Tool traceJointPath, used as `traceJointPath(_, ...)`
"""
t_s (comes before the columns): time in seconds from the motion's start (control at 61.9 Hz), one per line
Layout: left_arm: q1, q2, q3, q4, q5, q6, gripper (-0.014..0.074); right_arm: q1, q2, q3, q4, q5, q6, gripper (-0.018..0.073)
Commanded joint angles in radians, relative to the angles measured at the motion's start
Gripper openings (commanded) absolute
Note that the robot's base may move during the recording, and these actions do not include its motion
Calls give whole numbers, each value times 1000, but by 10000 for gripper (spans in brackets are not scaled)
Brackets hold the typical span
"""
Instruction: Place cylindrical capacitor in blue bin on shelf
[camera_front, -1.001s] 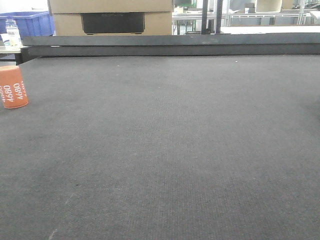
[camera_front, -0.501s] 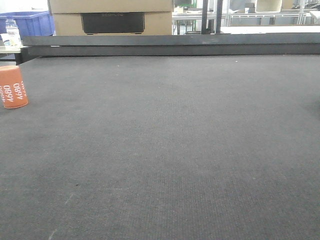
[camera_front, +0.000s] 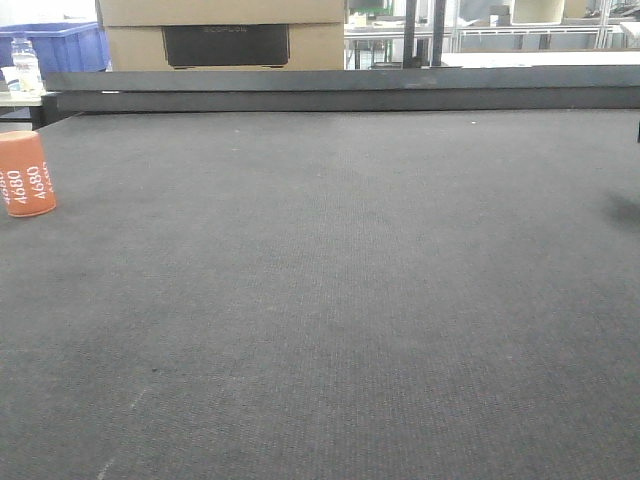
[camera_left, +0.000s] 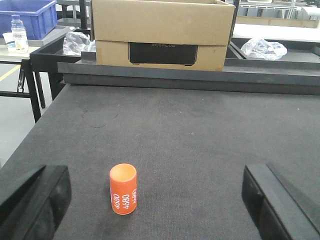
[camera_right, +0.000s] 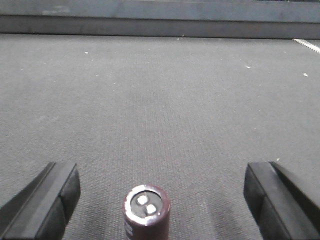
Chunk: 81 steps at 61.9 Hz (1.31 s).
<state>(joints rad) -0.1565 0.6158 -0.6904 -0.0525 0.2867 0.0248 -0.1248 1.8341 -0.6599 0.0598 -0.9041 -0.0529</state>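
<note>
The cylindrical capacitor (camera_left: 123, 189), an orange cylinder printed "4680", stands upright on the dark matted table (camera_left: 200, 130). It also shows at the left edge of the front view (camera_front: 25, 173). My left gripper (camera_left: 155, 200) is open, its black fingers (camera_left: 37, 200) wide apart, with the capacitor between them, nearer the left one and touching neither. My right gripper (camera_right: 162, 195) is open too, and straddles a maroon can with two silver terminals (camera_right: 146, 210) without touching it. A blue bin (camera_left: 27, 15) sits on a side table beyond the far left corner. No shelf is clearly in view.
A cardboard box (camera_left: 162, 32) stands on the raised black ledge (camera_left: 190, 77) along the table's far edge, with crumpled plastic bags (camera_left: 262, 48) beside it. A water bottle (camera_left: 19, 32) stands by the blue bin. The table's left edge (camera_left: 30, 140) drops to the floor.
A dark sliver and a deeper shadow have come in at the right edge of the front view. The orange cylinder has not moved.
</note>
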Motion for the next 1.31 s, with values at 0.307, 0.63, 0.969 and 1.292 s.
traceJointPath(0.307,-6,0,-6,-7,-13,-2,602,-3,155,-101,1,-71,1,570)
traceJointPath(0.63,-6,0,-6,-7,-13,-2,602,-3,208,-142,1,-29,1,545)
traceJointPath(0.969,-6,-1,-6,-46,-13,-2,602,-3,218,-142,8,-45,1,-39)
traceJointPath(1.292,-6,90,-6,-84,-59,-2,601,-3,-51,-142,14,207,1,-162)
